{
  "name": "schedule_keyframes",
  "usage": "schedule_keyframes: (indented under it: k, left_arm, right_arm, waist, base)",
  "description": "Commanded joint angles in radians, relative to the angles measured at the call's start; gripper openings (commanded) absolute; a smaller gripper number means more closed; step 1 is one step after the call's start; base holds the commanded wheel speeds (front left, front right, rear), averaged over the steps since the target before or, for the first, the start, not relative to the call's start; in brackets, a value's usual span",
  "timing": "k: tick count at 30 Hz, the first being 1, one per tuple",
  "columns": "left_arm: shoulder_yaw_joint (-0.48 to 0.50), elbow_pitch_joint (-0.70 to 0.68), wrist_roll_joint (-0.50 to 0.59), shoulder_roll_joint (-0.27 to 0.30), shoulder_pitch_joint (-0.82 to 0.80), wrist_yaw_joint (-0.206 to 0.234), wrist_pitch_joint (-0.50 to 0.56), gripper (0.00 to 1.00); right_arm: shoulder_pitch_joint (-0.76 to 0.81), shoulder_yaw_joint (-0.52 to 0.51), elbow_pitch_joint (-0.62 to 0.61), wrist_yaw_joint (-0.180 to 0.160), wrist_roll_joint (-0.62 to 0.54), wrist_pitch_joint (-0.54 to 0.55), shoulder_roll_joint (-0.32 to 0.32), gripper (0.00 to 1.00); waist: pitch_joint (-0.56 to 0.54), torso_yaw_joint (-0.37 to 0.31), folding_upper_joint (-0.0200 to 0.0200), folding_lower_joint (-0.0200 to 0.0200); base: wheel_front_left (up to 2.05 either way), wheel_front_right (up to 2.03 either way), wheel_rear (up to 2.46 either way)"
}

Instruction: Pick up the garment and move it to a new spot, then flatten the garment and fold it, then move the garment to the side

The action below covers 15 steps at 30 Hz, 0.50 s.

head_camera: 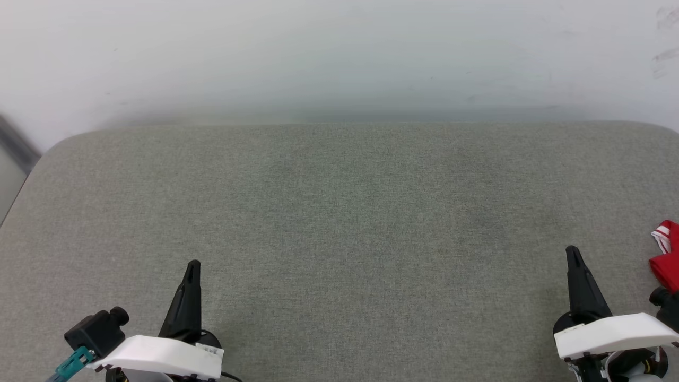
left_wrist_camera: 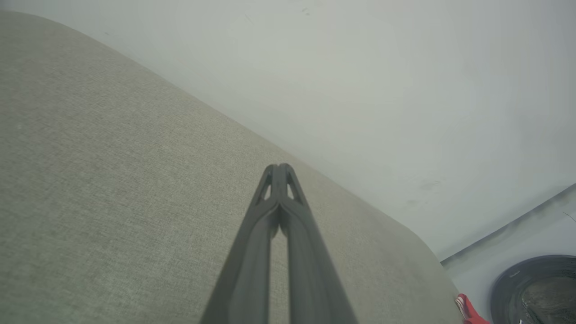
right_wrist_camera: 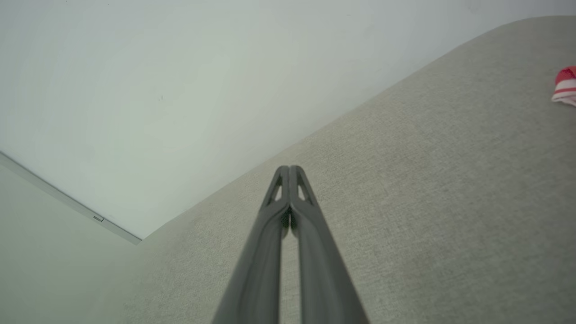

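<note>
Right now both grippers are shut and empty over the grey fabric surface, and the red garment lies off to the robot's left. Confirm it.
One thing is wrong: the garment lies off to the robot's right, beyond the right gripper, as the head view shows. The left gripper and the right one are shut and empty over the grey fabric surface.

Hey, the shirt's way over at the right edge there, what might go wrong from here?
The garment lies mostly outside the head view, far right, so a grasp spot may be misjudged.
The right claw and left claw are both shut and empty; reaching in like that would likely just shove the cloth along the grey surface.
</note>
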Motion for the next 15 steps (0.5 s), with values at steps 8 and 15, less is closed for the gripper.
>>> schedule_keyframes:
  k: [8, 15]
  left_arm:
    - [0.014, 0.011, -0.139, 0.009, -0.038, -0.002, 0.031, 0.0]
    - [0.02, 0.026, -0.229, 0.008, -0.048, -0.002, 0.053, 0.0]
  right_arm:
    - [-0.036, -0.006, 0.001, 0.0, 0.142, 0.031, 0.001, 0.0]
    - [-0.04, -0.009, 0.01, 0.0, 0.235, 0.052, 0.001, 0.0]
  waist:
    - [-0.002, -0.003, 0.0, -0.0001]
    - [-0.004, -0.006, 0.0, -0.0001]
  base:
    - [0.0, 0.0, 0.0]
    - [0.0, 0.0, 0.0]
